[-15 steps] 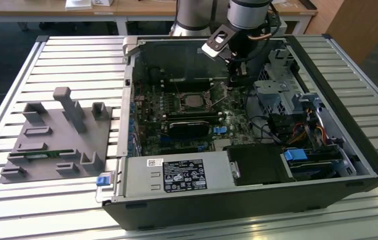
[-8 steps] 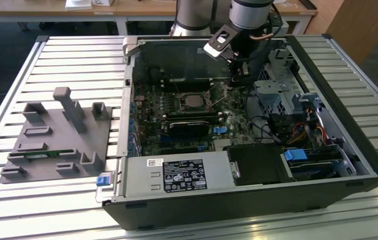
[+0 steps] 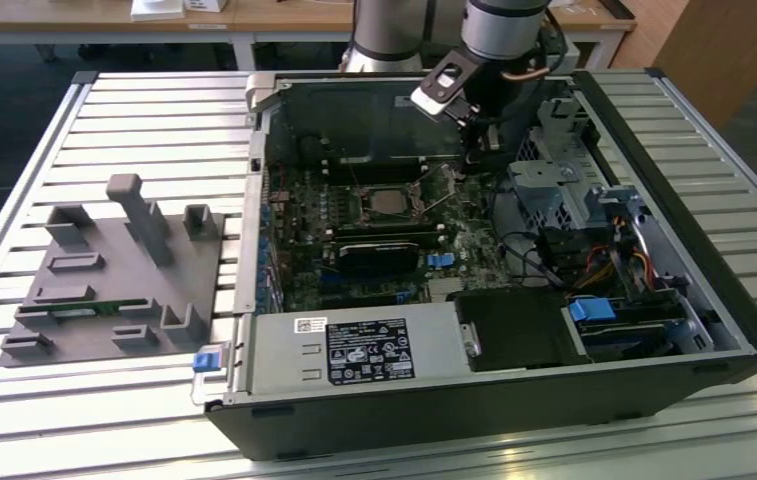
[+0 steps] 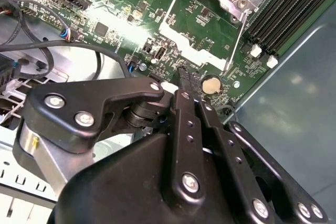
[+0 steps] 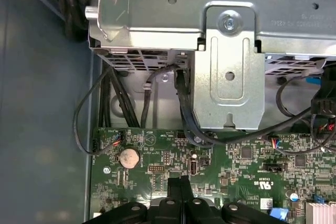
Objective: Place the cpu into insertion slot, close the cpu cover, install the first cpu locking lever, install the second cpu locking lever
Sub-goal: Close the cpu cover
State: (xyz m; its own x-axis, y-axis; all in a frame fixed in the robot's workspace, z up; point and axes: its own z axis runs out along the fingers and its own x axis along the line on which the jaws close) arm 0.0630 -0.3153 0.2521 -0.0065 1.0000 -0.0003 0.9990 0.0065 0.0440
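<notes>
Slatted bench (image 3: 125, 110), open PC case (image 3: 485, 400) lying on it. The claw (image 3: 473, 160), pinched shut and empty, hangs upper centre of the exterior view. The cpu (image 3: 389, 201) lies on the board (image 3: 301, 215), mid-frame, near it.

Open computer case (image 3: 485, 410) on a slatted table (image 3: 151, 110).
The gripper (image 3: 474, 168) hangs just to the exterior view's right of the socketed cpu (image 3: 389, 200); 1 grey fixture (image 3: 111, 290) lies outside the case.

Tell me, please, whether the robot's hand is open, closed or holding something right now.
Hand: closed, fingertips together, nothing seen between them, tip near the circuit board.
</notes>
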